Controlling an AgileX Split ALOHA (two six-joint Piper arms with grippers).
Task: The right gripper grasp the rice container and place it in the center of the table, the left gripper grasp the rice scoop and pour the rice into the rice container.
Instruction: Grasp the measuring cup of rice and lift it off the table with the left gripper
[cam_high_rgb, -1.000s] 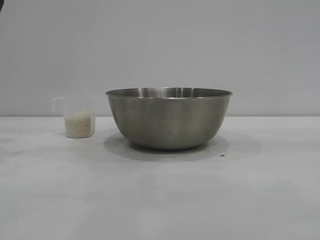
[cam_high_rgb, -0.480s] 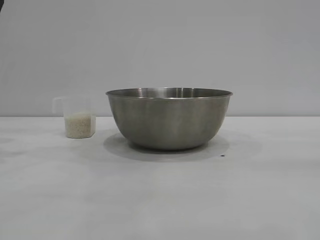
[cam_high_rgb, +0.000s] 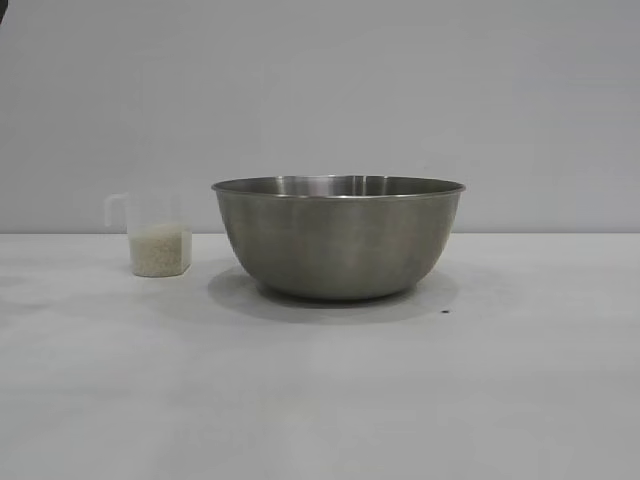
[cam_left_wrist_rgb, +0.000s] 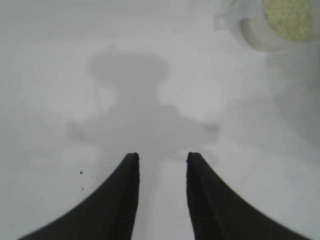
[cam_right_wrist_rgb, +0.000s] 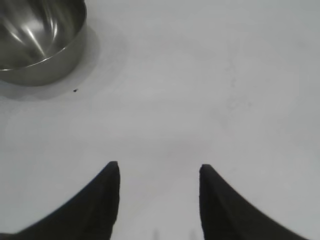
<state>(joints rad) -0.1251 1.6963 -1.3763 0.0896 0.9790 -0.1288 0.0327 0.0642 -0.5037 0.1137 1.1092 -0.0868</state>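
Rice container (cam_high_rgb: 338, 240) stands mid-worktop (cam_high_rgb: 320, 400); rice scoop (cam_high_rgb: 156, 236), holding rice (cam_high_rgb: 159, 250), sits just beside it, apart. My left tool (cam_left_wrist_rgb: 162, 160) hangs released over bare worktop near the scoop. My right tool (cam_right_wrist_rgb: 159, 170) released, empty, away from the container.

On the table (cam_high_rgb: 320, 400) you are facing just two obstacles: the bowl (cam_high_rgb: 338, 240) sitting mid-table and the scoop (cam_high_rgb: 158, 240) standing just left of it, apart. Bare surface is lying open near you and to the right.
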